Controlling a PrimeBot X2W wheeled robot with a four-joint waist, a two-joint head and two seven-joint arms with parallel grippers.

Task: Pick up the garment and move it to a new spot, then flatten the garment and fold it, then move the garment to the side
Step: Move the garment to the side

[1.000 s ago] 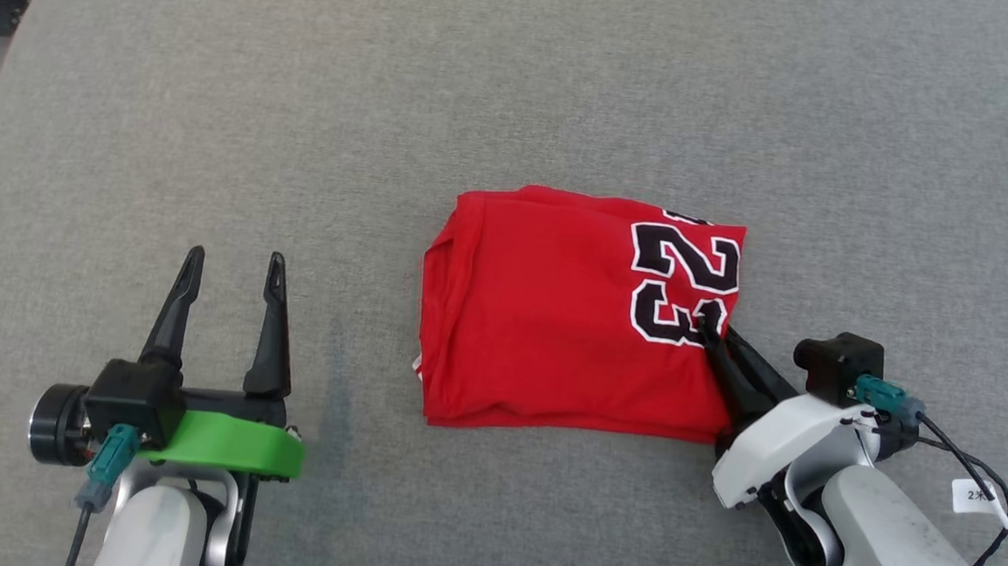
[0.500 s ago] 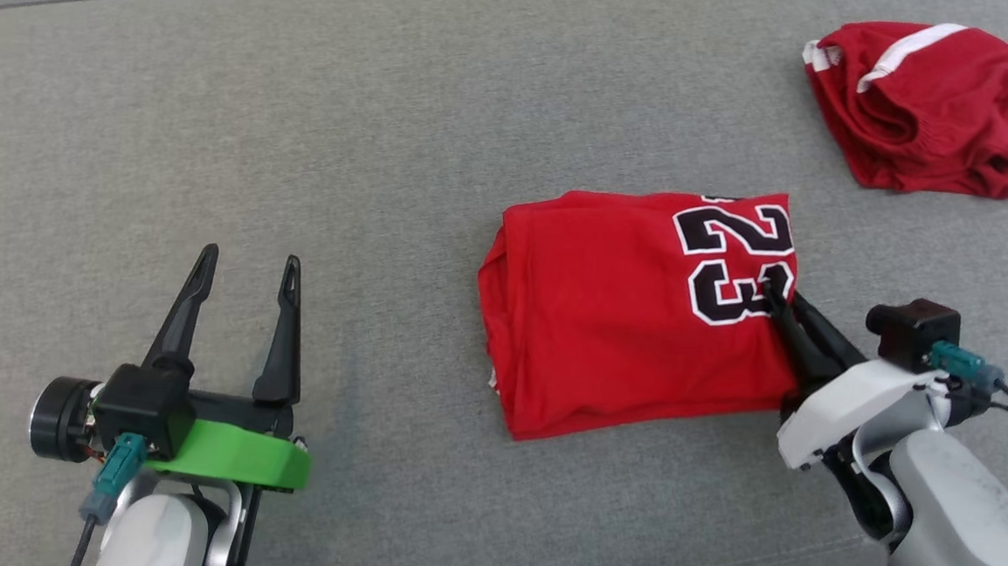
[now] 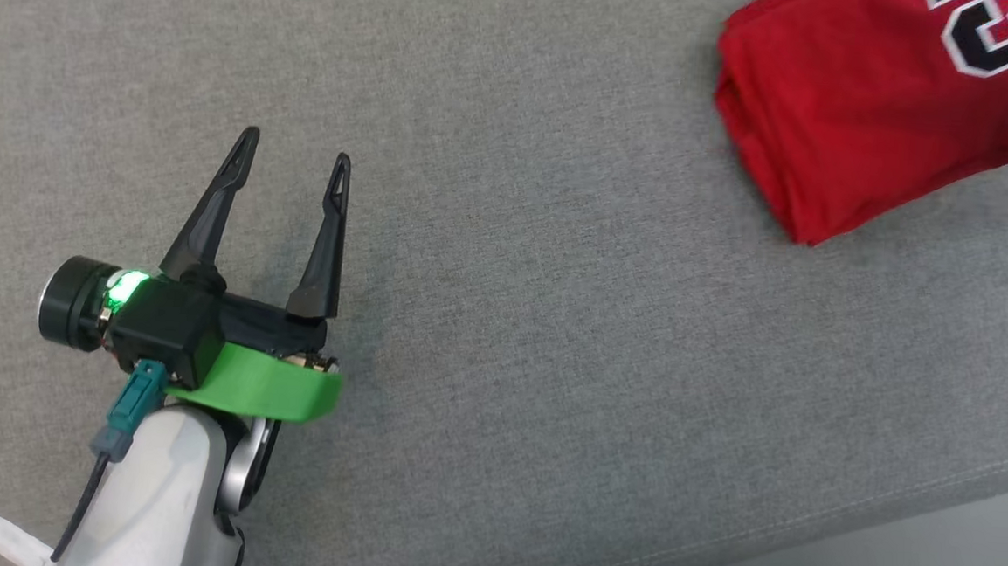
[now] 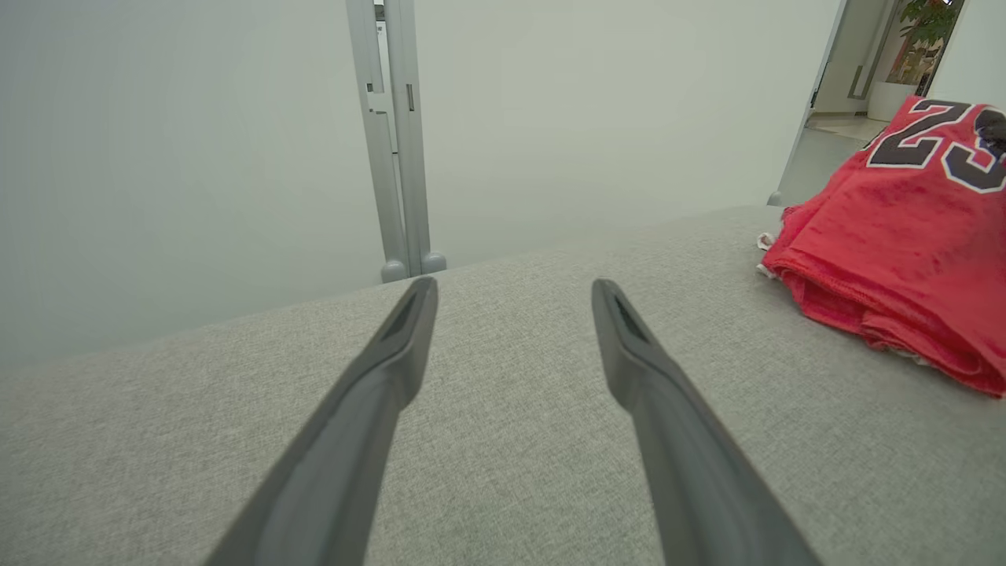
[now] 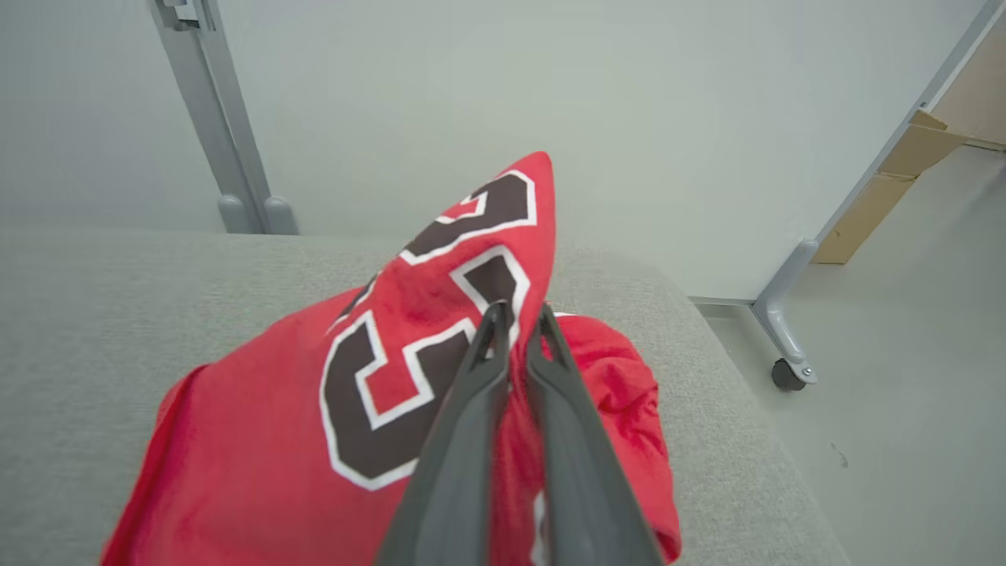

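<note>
Two of three stages look done: folded garment (image 3: 830, 102) lies upper right in head view, right tool (image 5: 515, 313) pinching its numbered corner for the sideways move, left tool (image 3: 296, 145) spread and idle lower left.

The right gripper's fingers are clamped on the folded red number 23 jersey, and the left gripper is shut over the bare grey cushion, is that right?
Not quite: the left gripper is open, its fingers spread wide over the grey cushion, as the left wrist view shows. The right gripper is indeed shut on the red number 23 jersey.
</note>
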